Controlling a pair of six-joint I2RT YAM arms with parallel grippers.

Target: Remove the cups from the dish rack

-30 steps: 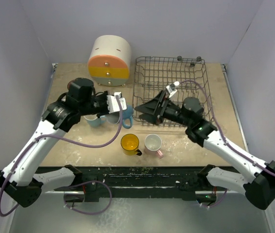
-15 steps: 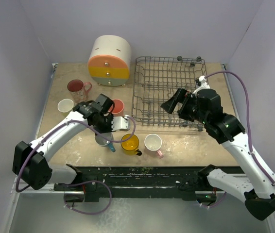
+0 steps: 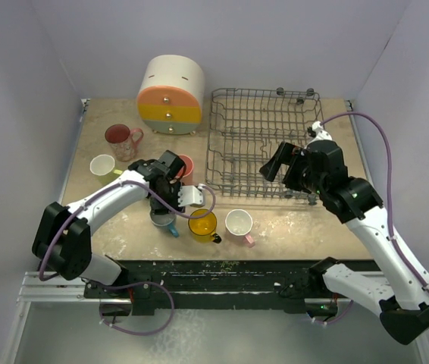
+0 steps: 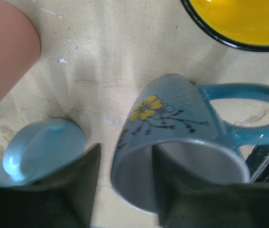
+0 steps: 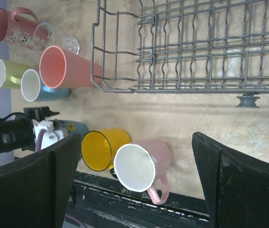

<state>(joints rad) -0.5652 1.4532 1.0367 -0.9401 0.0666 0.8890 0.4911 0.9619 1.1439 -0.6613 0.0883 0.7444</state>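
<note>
The left gripper [image 4: 125, 190] is now sitting low over the table [image 3: 313, 227]. A second ago it was holding the blue mug [image 4: 172, 123] up beside the rack [image 3: 213, 148]. That mug is now standing upright on the table, just beside the yellow cup [image 3: 201, 223] and well apart from the rack. One finger is hanging inside the mug and the other outside its wall. A sliver of table is showing between the outer finger and the mug, so the jaws are looking parted and the mug is resting on its own.

The right gripper [image 5: 135, 137] is no longer reaching down among the tines. It is hovering over the rack's near right side with its fingers spread wide and nothing between them.

No cup is showing inside the rack in either the top or the right wrist view. The pink cup [image 3: 239, 223], salmon tumbler [image 3: 184, 164], green cup [image 3: 102, 164], patterned mug [image 3: 121, 139] and glass [image 5: 56, 38] are all sitting on the table to the rack's left or front. The unloading is therefore looking finished or very nearly so. What is remaining is for the left gripper to rise straight up, since the inner finger could catch the rim and tip the mug into the yellow cup
</note>
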